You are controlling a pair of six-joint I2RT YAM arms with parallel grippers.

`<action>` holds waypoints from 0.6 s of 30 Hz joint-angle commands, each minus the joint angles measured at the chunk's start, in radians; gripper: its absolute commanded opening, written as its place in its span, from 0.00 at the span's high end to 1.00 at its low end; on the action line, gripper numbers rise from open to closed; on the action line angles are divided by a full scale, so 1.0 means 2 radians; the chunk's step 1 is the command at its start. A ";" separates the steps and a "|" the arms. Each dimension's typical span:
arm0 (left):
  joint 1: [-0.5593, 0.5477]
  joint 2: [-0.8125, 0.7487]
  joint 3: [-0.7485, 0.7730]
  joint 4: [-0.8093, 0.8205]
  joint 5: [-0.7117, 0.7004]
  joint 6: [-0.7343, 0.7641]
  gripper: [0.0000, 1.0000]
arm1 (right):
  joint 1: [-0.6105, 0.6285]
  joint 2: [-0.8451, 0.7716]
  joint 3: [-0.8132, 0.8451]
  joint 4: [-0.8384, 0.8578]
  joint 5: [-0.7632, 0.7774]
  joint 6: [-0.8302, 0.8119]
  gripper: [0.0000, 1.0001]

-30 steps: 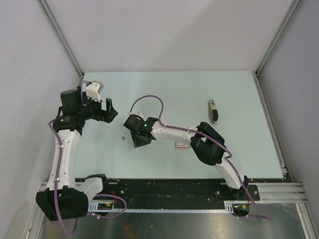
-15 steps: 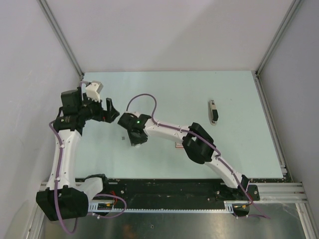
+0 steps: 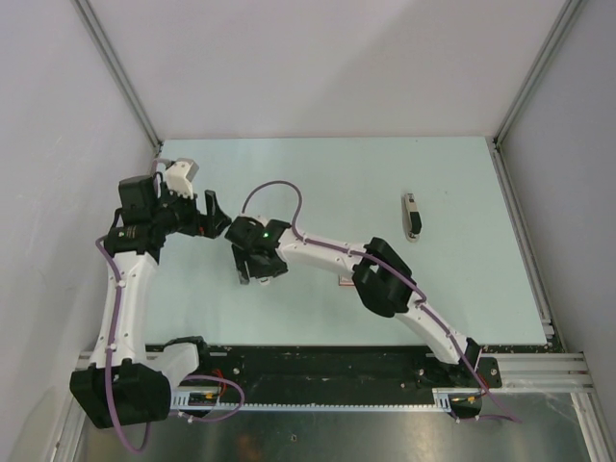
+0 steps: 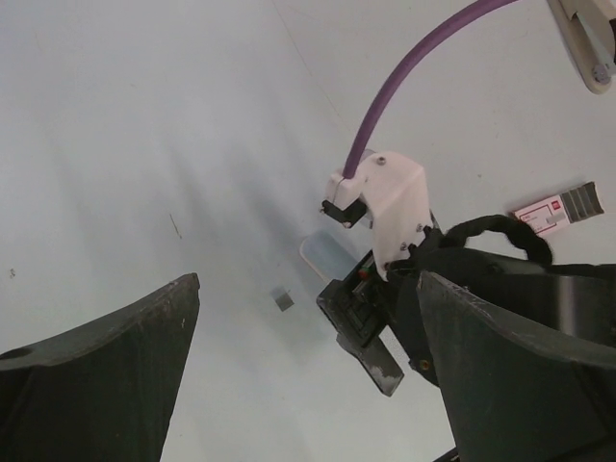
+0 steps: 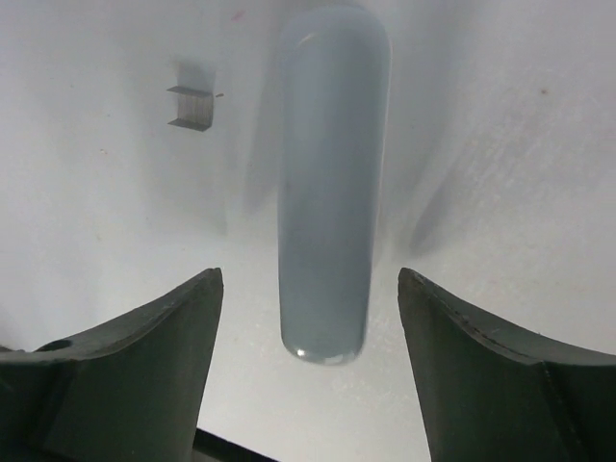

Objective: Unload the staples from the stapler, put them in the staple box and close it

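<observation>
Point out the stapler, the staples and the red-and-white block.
stapler [image 5: 332, 183], right wrist view, middle of body
staples [image 5: 192, 108], right wrist view, centre of strip
red-and-white block [image 4: 560, 208], left wrist view, its middle

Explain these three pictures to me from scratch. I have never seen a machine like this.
These are two robot arms bolted to the near edge of a pale table, each ending in a two-finger gripper. The wide picture looks down from above. The other two come from small cameras on the wrists, so the dark wedges at the bottom are that arm's own fingers. The right gripper hangs open over the pale-blue stapler, one finger on each side, not touching it. The staples, a tiny grey strip, lie on the table beside it. The left gripper is open and empty. A red-and-white block and a small dark-and-pale object also lie on the table. Nothing is held.
</observation>
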 commanded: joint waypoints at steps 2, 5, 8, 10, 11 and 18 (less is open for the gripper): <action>-0.005 0.007 0.001 0.015 0.016 -0.021 0.01 | -0.015 -0.116 -0.026 -0.001 0.013 -0.018 0.21; -0.036 0.012 -0.008 0.021 0.004 -0.028 0.01 | -0.037 -0.187 -0.080 0.001 0.034 -0.032 0.19; -0.098 0.014 -0.023 0.034 -0.036 -0.029 0.02 | -0.082 -0.263 -0.155 0.010 0.068 -0.046 0.12; -0.132 0.020 -0.028 0.042 -0.055 -0.032 0.01 | -0.126 -0.309 -0.212 0.019 0.095 -0.056 0.05; -0.151 0.026 -0.028 0.045 -0.064 -0.033 0.01 | -0.152 -0.328 -0.242 0.024 0.102 -0.062 0.03; -0.249 0.085 -0.023 0.069 -0.135 -0.014 0.01 | -0.320 -0.384 -0.355 0.037 0.143 -0.117 0.02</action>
